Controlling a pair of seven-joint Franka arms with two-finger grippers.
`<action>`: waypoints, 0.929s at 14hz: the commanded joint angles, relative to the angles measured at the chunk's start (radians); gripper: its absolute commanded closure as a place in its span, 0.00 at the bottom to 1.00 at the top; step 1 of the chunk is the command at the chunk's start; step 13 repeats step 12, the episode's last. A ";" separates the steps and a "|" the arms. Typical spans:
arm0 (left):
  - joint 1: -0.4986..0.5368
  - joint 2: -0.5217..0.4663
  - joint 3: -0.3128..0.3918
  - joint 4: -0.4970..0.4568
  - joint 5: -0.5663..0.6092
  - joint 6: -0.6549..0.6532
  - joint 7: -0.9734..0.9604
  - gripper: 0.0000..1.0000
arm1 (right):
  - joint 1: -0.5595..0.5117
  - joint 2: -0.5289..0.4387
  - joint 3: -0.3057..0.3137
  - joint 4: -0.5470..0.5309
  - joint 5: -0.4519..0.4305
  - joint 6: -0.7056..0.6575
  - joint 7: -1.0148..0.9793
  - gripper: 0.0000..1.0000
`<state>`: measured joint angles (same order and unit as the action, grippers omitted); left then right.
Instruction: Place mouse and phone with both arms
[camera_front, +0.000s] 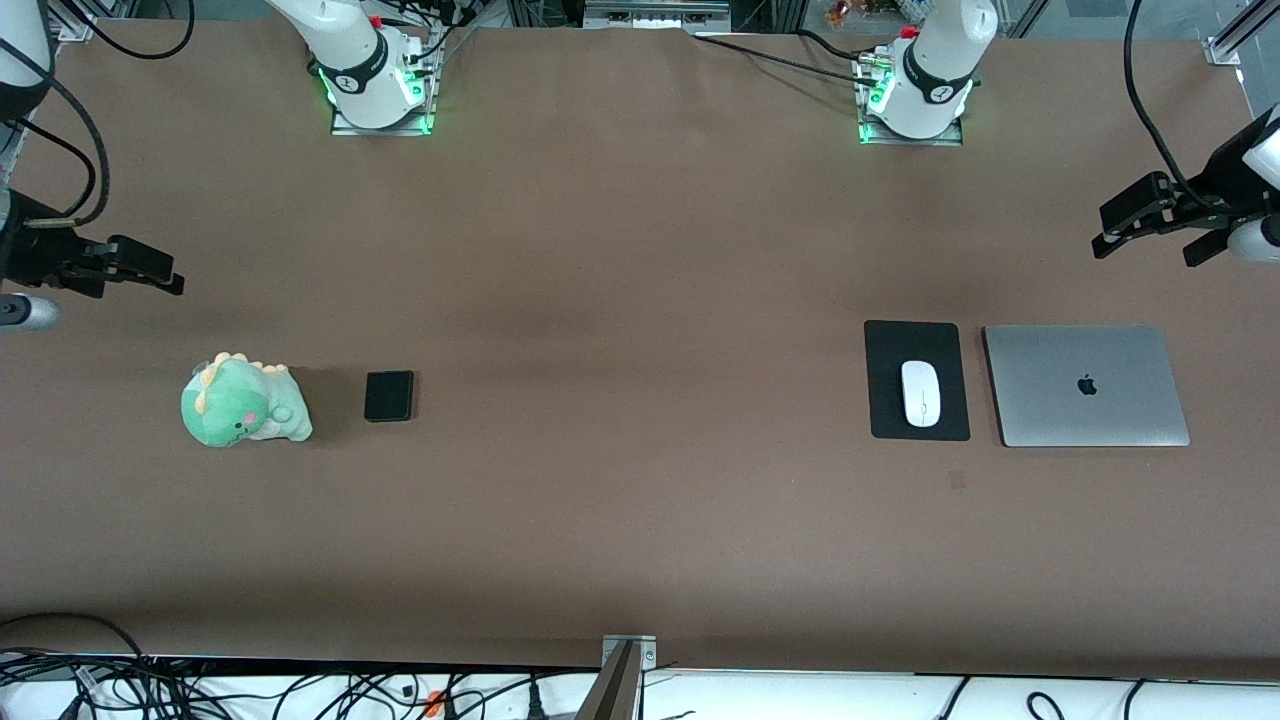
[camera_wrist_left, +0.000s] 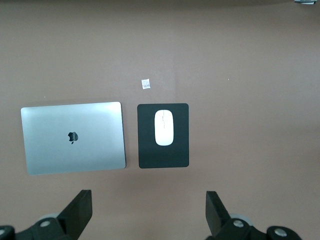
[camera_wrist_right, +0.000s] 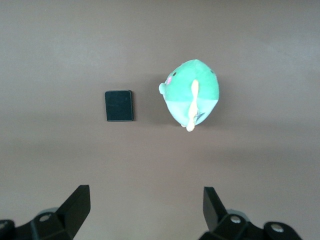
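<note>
The white mouse (camera_front: 921, 393) (camera_wrist_left: 164, 127) lies on a black mat (camera_front: 917, 340) (camera_wrist_left: 150, 150) toward the left arm's end of the table. The small black phone (camera_front: 389, 396) (camera_wrist_right: 119, 105) lies flat on the bare table toward the right arm's end. My left gripper (camera_front: 1150, 235) (camera_wrist_left: 148, 210) hangs open over bare table at its end, apart from the mat. My right gripper (camera_front: 150, 268) (camera_wrist_right: 146, 207) hangs open over bare table at the other end, well away from the phone. Neither gripper has anything between its fingers.
A closed silver laptop (camera_front: 1086, 385) (camera_wrist_left: 73, 137) lies beside the mat, toward the left arm's end. A green plush dinosaur (camera_front: 243, 403) (camera_wrist_right: 192, 93) sits beside the phone, toward the right arm's end. A small scrap (camera_wrist_left: 145, 84) lies near the mat, nearer the front camera.
</note>
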<state>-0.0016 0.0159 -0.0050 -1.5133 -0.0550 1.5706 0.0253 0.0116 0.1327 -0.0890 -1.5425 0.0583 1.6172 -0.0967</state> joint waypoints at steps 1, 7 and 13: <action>0.003 0.015 0.000 0.042 -0.020 -0.017 0.004 0.00 | -0.021 0.007 0.026 0.062 -0.044 -0.007 0.023 0.00; 0.002 0.027 -0.001 0.042 -0.011 -0.017 0.010 0.00 | -0.001 0.065 0.026 0.107 -0.054 0.027 0.028 0.00; 0.002 0.027 -0.001 0.042 -0.012 -0.017 0.015 0.00 | 0.001 0.068 0.026 0.107 -0.052 0.036 0.026 0.00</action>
